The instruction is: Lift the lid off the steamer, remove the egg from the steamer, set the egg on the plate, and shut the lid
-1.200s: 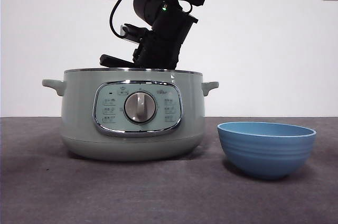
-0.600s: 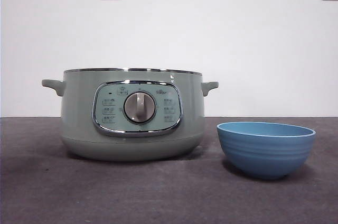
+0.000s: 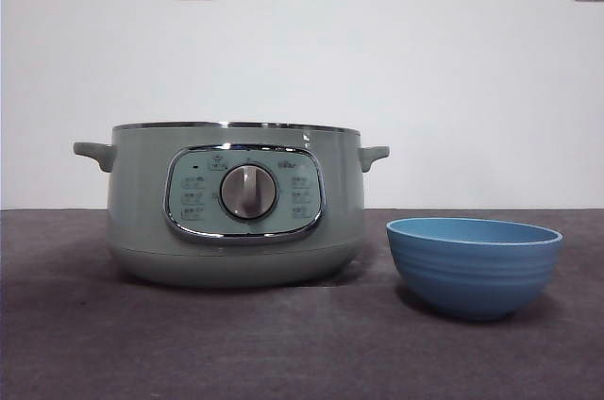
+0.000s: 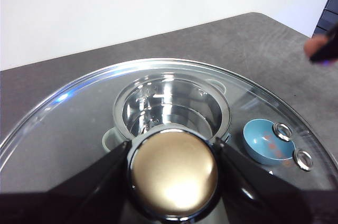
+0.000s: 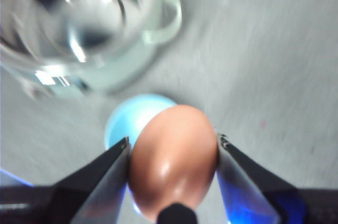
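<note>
The steamer [image 3: 234, 204] is sitting open on the desk [image 3: 283, 343], no cover on it in the front view, and the plate [image 3: 474, 266] (really a deep blue bowl) is standing just beside it, not touching.

The left tool [image 4: 173, 174] is holding the lid [image 4: 79, 129] up in the air, its two jaws clamped on either side of the knob [image 4: 174, 174], which is looking more gold than green in the left wrist view. Through the glass you're seeing the shiny inside of the steamer and the blue plate down below.

The right tool [image 5: 171, 160] is gripping the egg [image 5: 173, 158], a brownish one, squeezed between both jaws. The right wrist view is pretty blurry, but the egg is hanging high over the desk with the plate partly hidden right behind it and the steamer's rim and one side handle further off.

In the front view only a dark purplish blob is showing at the top edge, up above the plate.
</note>
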